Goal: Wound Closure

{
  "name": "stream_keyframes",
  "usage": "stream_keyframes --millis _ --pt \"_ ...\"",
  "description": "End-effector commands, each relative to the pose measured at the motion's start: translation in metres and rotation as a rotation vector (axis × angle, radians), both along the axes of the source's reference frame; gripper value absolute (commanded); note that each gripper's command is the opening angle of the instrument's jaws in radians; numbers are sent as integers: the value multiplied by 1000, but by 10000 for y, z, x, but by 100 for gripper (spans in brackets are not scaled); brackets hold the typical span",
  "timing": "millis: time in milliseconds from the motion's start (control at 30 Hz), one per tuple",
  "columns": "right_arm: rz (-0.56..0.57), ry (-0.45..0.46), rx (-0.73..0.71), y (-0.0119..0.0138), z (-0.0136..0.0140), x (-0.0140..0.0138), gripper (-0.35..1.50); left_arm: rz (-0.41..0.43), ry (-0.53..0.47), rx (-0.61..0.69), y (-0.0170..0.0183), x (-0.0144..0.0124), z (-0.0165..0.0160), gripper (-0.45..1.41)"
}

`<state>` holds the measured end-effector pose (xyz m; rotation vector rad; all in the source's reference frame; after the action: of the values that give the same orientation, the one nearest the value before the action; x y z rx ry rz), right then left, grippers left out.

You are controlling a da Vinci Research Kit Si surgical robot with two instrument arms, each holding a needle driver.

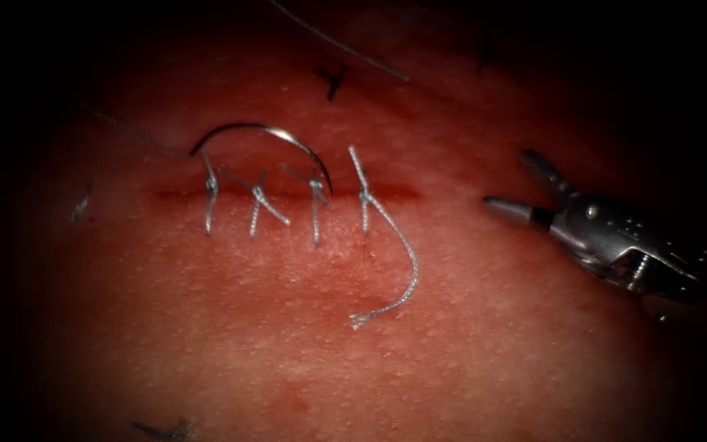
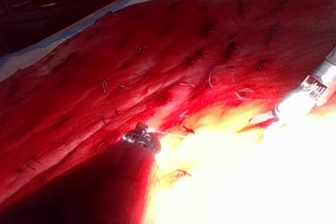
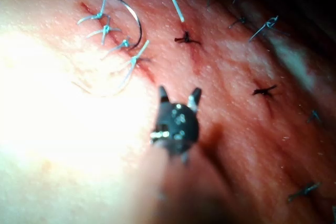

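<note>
Above the cut (image 1: 288, 195) on the tissue (image 1: 468, 327), the curved needle (image 1: 267, 135) lies free, held by neither tool, arching like a bow with its long axis along the cut, its tip pointing down toward the cut by the third knotted stitch (image 1: 316, 196) and its tail end at the first stitch, where dark thread (image 1: 137, 137) trails away to the left. Right of the cut's end, well apart from the needle, the right tool (image 1: 521, 184) hovers with its jaws spread wide, gripping nothing. Whether the left tool (image 2: 140, 137) is open or closed I cannot tell.
</note>
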<state>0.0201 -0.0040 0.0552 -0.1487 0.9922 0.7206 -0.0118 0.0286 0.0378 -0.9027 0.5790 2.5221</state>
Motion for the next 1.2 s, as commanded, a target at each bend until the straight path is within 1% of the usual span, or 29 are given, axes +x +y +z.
stream_keyframes --millis 33,67,100,133,167,200,233,267,300,333,367,400,433,533,600,633,667,700,733,767,800,833,867,1000,1033,1067,1100,1200 --pt "2 5 -4 1 8 9 141 3 -1 -7 8 -7 2 -16" --pt "3 7 -1 -1 10 9 141 -38 -21 11 5 -8 3 29" --pt "0 9 2 -5 13 9 141 -94 -50 32 -3 -12 3 86" --pt "1 10 5 -8 14 9 141 -111 -60 40 -7 -13 4 96" --pt "0 10 7 -14 17 8 141 -102 -105 68 -21 -19 4 106" --pt "0 10 7 -14 17 8 141 -102 -105 68 -21 -19 4 106" --pt "1 11 10 -17 18 8 141 -87 -123 85 -28 -21 5 109" --pt "2 12 13 -21 19 8 141 -69 -145 106 -39 -24 4 111" --pt "2 14 14 -26 21 8 141 -41 -170 137 -57 -29 4 113" --pt "2 14 14 -26 21 8 141 -41 -170 137 -57 -29 4 113" --pt "8 19 17 -32 23 8 141 -1 -184 170 -82 -34 4 118" --pt "8 19 17 -32 23 8 141 -1 -184 170 -82 -34 4 118" --pt "8 19 15 -34 24 8 141 19 -189 189 -94 -36 4 118" --pt "9 26 19 -42 27 8 143 92 -190 252 -144 -40 3 118" --pt "10 31 18 -48 28 8 143 158 -193 294 -181 -43 1 118" --pt "7 36 21 -52 29 9 143 210 -195 311 -213 -45 -1 116" --pt "7 36 21 -52 29 9 143 210 -195 311 -213 -45 -1 116" --pt "4 36 20 -55 30 9 143 238 -203 318 -230 -44 -2 116" --pt "0 42 22 -60 32 9 143 286 -188 355 -275 -41 -9 116" --pt "0 42 22 -60 32 9 143 286 -188 355 -275 -41 -9 116" --pt "2 43 26 -62 32 9 143 295 -184 364 -285 -40 -11 116" --pt "0 45 23 -65 33 10 143 300 -185 375 -304 -36 -17 116" --pt "0 45 23 -65 33 10 143 300 -185 375 -304 -36 -17 116" --pt "-6 50 27 -71 34 10 143 325 -187 377 -336 -25 -27 116" --pt "-7 48 28 -72 35 10 143 341 -184 384 -344 -19 -29 116" --pt "-7 48 27 -73 35 10 143 342 -146 392 -359 -4 -33 116" --pt "-7 48 27 -73 35 10 143 342 -146 392 -359 -4 -33 116" --pt "-7 48 27 -74 34 10 143 333 -123 397 -373 20 -34 116"
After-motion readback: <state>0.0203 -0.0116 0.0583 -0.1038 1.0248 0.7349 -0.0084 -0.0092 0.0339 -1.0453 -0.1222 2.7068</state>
